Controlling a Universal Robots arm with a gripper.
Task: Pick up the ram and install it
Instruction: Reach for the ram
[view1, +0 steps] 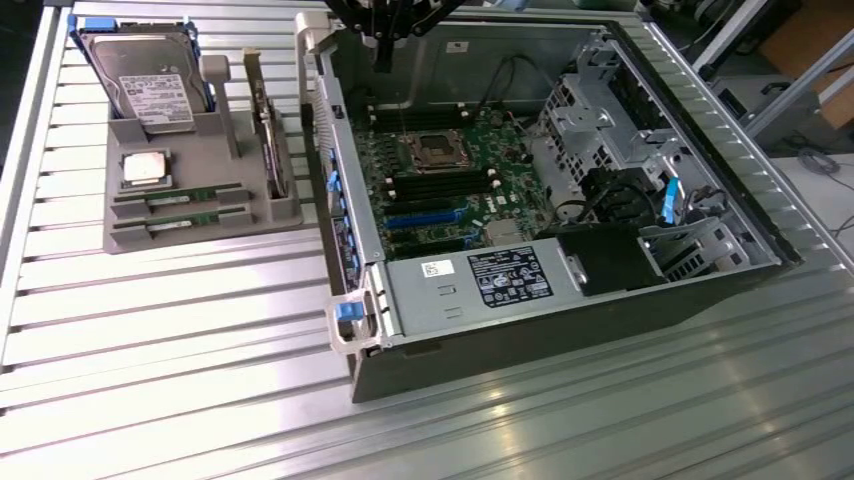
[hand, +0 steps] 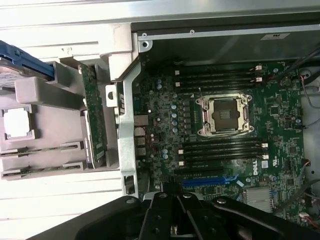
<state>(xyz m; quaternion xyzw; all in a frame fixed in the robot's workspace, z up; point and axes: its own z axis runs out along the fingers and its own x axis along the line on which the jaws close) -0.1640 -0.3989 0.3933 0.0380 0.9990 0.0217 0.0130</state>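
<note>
1. End effector state: I read the jaws as fully closed, with nothing visible between them. It hung above the far end of the open computer case, over the motherboard and well apart from the holder.

2. Task item: the ram sat in the gray holder on the surface, to the exterior view's left of the case. It stood on edge in a slot, with a second stick just beside it in a parallel slot. I judged that this seating left the long upper edge free for a pinch grip.

3. Destination: the memory slots lay empty on either side of the processor socket, with their openings facing up toward the wrist view.

4. Surrounding items: the holder also carried a hard drive, a processor chip and an upright card.

5. Obstructions: the upright card and the case's near side wall stood between the ram and the motherboard. Cables ran near the drive cage on the exterior view's right.
</note>
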